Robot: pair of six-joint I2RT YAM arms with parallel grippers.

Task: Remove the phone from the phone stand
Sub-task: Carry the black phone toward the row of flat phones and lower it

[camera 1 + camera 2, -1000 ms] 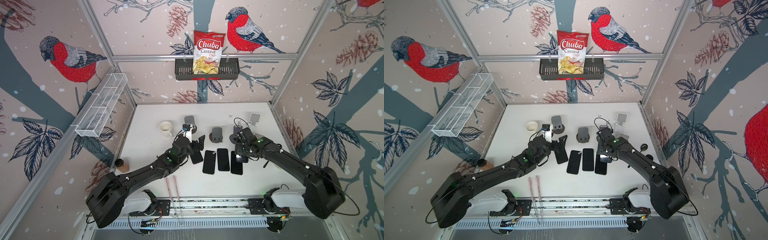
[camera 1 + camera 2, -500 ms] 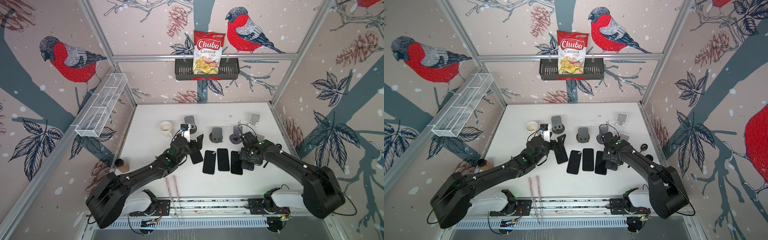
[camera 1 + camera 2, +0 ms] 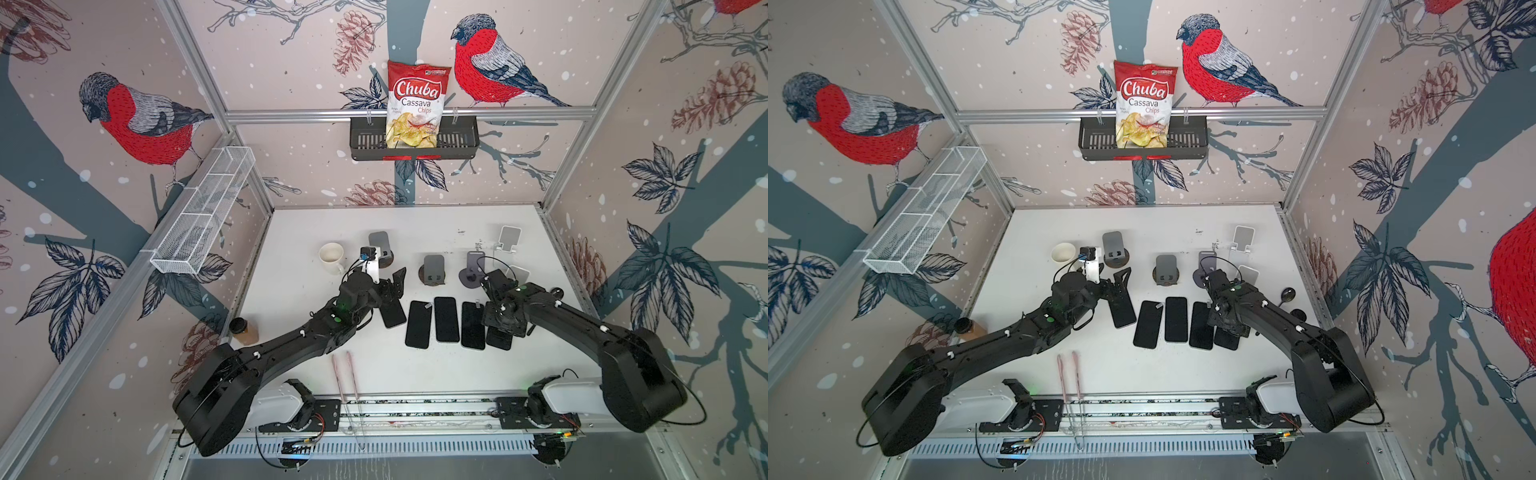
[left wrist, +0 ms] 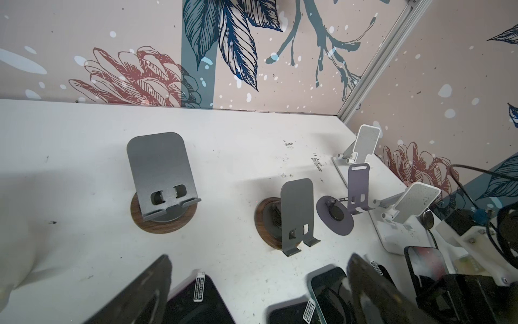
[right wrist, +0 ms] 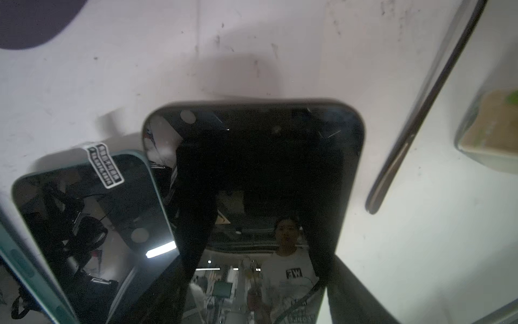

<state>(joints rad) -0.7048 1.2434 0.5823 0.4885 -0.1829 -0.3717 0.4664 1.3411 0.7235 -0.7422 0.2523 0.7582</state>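
Note:
My right gripper [image 3: 500, 328] [image 5: 258, 157] is shut on a black phone [image 3: 498, 340] [image 5: 280, 120], gripping its two long edges. The phone hangs flat and low over the table at the right end of a row of phones, screen up, beside a teal-edged phone [image 5: 84, 213]. The phone stands behind the row are all bare: two grey ones on wooden discs [image 3: 380, 249] [image 3: 433, 270], a purple one [image 3: 471, 270] and two white ones [image 3: 509, 239] [image 3: 519, 272]. My left gripper [image 3: 392, 286] [image 4: 259, 269] is open above the leftmost phone [image 3: 395, 316].
Three more phones [image 3: 418, 324] [image 3: 446, 319] [image 3: 473, 325] lie side by side mid-table. A white mug [image 3: 331, 255] stands back left and a lidded brown cup [image 3: 243, 330] at the left edge. Two pink sticks [image 3: 345, 374] lie near the front.
My right gripper has come from beside the purple stand toward the front and lowered the phone to the right end of the row. The left arm has barely moved.

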